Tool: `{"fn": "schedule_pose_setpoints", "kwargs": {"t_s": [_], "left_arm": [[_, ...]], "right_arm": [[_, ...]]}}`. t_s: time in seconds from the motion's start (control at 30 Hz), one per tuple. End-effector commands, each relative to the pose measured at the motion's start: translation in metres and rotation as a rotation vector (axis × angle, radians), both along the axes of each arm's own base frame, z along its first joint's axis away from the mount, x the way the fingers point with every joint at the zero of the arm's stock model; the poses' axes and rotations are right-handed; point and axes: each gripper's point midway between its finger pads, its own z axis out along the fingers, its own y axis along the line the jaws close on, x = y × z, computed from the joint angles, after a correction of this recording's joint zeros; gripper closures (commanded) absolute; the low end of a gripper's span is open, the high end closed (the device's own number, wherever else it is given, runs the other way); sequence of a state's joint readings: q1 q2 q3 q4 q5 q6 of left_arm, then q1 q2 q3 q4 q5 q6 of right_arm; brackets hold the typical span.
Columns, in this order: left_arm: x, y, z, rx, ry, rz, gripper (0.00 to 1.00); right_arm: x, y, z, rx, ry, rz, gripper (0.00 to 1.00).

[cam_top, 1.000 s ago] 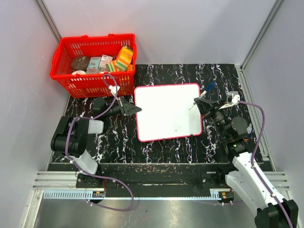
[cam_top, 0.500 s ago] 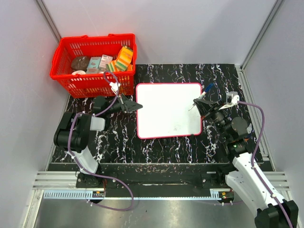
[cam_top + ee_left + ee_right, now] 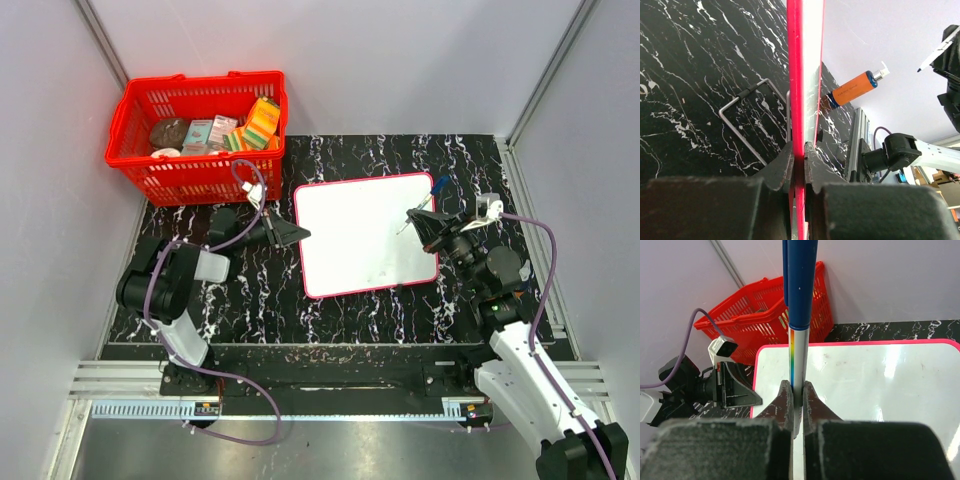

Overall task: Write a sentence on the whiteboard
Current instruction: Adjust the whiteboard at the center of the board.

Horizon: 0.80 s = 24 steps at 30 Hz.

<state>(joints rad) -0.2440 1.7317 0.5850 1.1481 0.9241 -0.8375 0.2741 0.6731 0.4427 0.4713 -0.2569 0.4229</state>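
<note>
Zero words on the whiteboard (image 3: 365,235) so far, as far as I can see. From overhead and from the right wrist cam the white surface looks blank apart from a couple of faint smudges, so I'd say the sentence hasn't been started and the writing itself is all left to do. The setup looks done though. The left gripper (image 3: 799,150) has its fingers (image 3: 782,165) pinched tight on the red frame at the board's left edge, which I read as bracing it. The right gripper (image 3: 795,392) is clamped on a marker (image 3: 799,290), gripping the silver section with the blue part sticking out past the jaws. It sits at the board's right edge, and I can't tell from these views whether the tip is touching the surface. The board itself sits mid-table on the black marbled tabletop (image 3: 400,160), turned a bit skew to the table edges, just right of and below the red basket (image 3: 140,160). Head count: one whiteboard, one marker, one basket, two arms, both busy. The basket holds a jumble of small packets, sponge-looking blocks and a round thing, too crammed for me to count properly. The left wrist cam also shows one bent wire stand (image 3: 742,95) on the board's underside, and one orange bottle with a white nozzle (image 3: 852,89) standing beyond it, which I can't find in the overhead shot. My guess is the next bit is getting the tip down near the left side of the board.
</note>
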Motion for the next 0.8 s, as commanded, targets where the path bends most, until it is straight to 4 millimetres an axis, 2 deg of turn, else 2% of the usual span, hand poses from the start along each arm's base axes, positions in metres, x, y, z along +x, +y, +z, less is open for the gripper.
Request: {"fn": "schedule_pose_setpoints", "kwargs": {"t_s": [0.0,0.23,0.5,0.77], "left_arm": [[0.005,0.009,-0.004,0.080,-0.128,0.057,1.00],[0.002,0.023,-0.030,0.224,-0.130,0.109,1.00],[-0.001,0.029,-0.037,0.244,-0.113,0.152,1.00],[-0.001,0.043,-0.044,0.335,-0.142,0.239,1.00]], "right_arm": [[-0.009,0.003,0.014,0.002,-0.046,0.032,1.00],[-0.011,0.004,0.013,0.004,-0.040,0.037,1.00],[-0.009,0.004,0.012,-0.024,-0.045,0.033,1.00],[0.007,0.011,0.003,-0.045,-0.036,0.049,1.00]]}}
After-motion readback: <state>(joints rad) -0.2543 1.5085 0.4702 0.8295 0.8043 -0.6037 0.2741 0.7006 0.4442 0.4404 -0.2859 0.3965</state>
